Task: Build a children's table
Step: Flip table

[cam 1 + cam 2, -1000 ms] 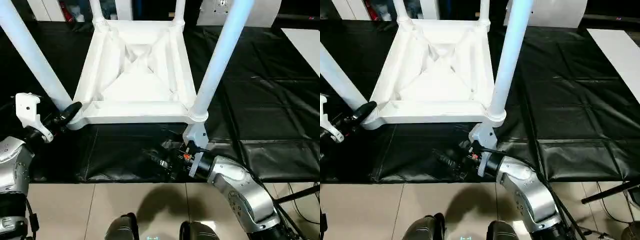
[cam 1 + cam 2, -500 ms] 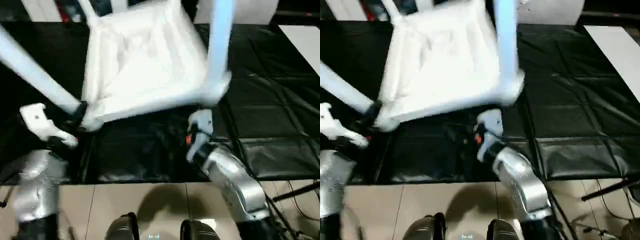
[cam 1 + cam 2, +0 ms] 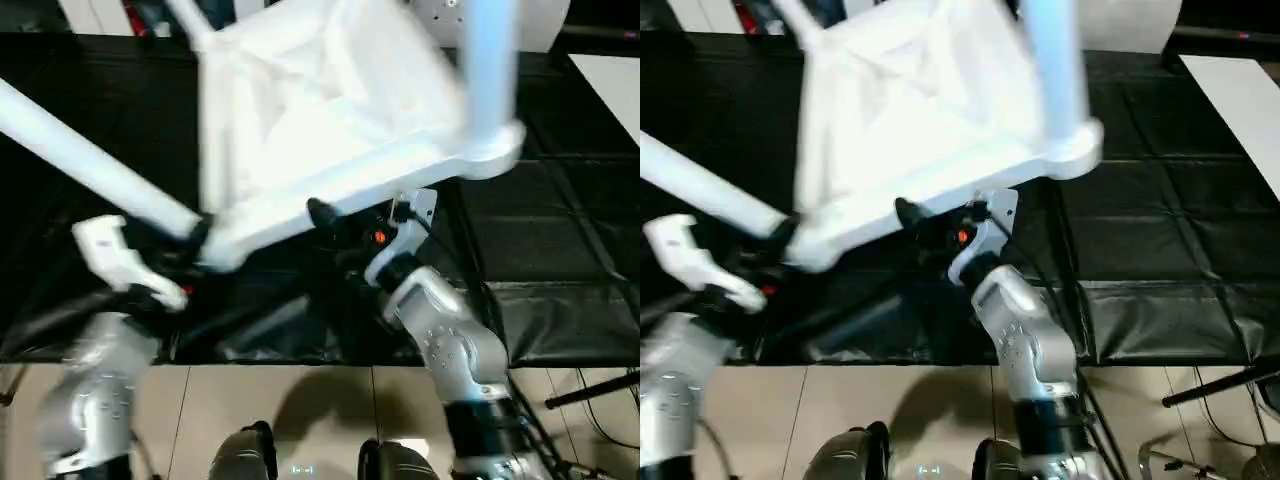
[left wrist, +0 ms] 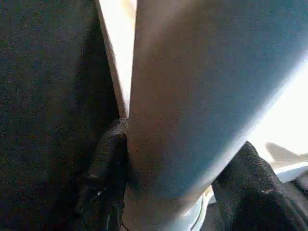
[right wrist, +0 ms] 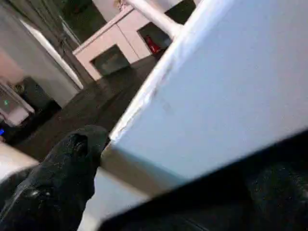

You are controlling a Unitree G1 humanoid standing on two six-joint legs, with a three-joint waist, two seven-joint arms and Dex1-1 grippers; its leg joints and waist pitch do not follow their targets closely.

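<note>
Table [image 3: 330,120] upside down, tilted, near edge off black desk [image 3: 570,250]. Left end effector [image 4: 168,192] clamped round near-left leg [image 3: 90,165] at socket; leg runs up-left. Right end effector [image 3: 330,215] spread wide, straddling near rim. Flip pivots on far edge; right nearer centre.

Heavy motion blur smears the white plastic square-topped children's table [image 3: 330,120]; beneath its near edge, deep shadow.
</note>
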